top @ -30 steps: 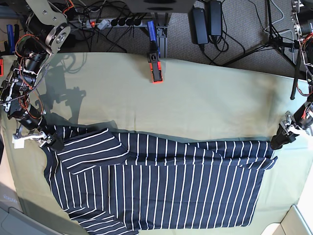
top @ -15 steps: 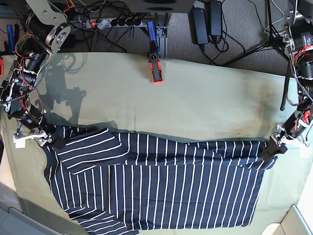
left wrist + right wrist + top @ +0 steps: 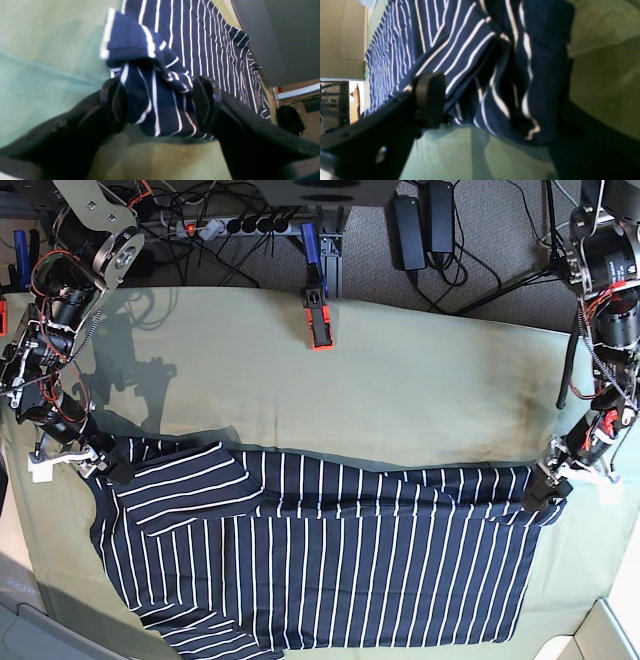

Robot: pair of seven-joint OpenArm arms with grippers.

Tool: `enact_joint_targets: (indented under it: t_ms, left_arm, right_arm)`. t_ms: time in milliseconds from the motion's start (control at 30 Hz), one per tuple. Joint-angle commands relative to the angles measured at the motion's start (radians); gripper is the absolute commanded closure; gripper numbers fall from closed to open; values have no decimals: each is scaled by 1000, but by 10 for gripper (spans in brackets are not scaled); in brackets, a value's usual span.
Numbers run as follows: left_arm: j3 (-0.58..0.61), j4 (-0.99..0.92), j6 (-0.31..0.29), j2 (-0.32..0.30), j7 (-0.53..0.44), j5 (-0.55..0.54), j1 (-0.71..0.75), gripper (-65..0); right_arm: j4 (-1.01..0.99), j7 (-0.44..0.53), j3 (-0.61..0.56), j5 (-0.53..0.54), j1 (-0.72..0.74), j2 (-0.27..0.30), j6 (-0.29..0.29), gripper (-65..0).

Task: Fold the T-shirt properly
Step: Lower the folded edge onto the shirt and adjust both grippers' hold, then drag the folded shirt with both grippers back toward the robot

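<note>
The T-shirt (image 3: pixel 350 560), dark navy with thin white stripes, lies flat across the near half of the olive-green table cloth (image 3: pixel 420 380), its upper edge folded over. At the shirt's upper right corner my left gripper (image 3: pixel 545 483) stands open. In the left wrist view a bunched fold of the T-shirt (image 3: pixel 155 82) fills the gap of the left gripper (image 3: pixel 160 107), between its black fingers (image 3: pixel 115 105). My right gripper (image 3: pixel 108 468) is open at the upper left sleeve. In the right wrist view rumpled T-shirt (image 3: pixel 460 45) cloth lies between the spread jaws of the right gripper (image 3: pixel 498 105).
A red-and-black clamp (image 3: pixel 319 325) sits on the table's back edge. Behind it lie a power strip (image 3: pixel 235 225), cables and adapters on the floor. A pale box corner (image 3: pixel 610 630) shows at the front right. The shirt's hem reaches the table's front edge.
My left gripper has moved leftward and a little nearer, but the shirt's upper right corner has stayed where it was. The right arm and sleeve have stayed put.
</note>
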Motion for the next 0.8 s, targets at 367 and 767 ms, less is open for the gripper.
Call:
enact_joint_targets:
  t_ms: [367, 767]
  left_arm:
    - [-5, 13, 48, 12, -51, 109, -81, -22]
    - [-4, 23, -55, 6, -25, 82, -82, 0]
  right_arm:
    - [15, 34, 1, 20, 25, 18, 23, -388]
    - [15, 2, 1, 42, 25, 18, 23, 0]
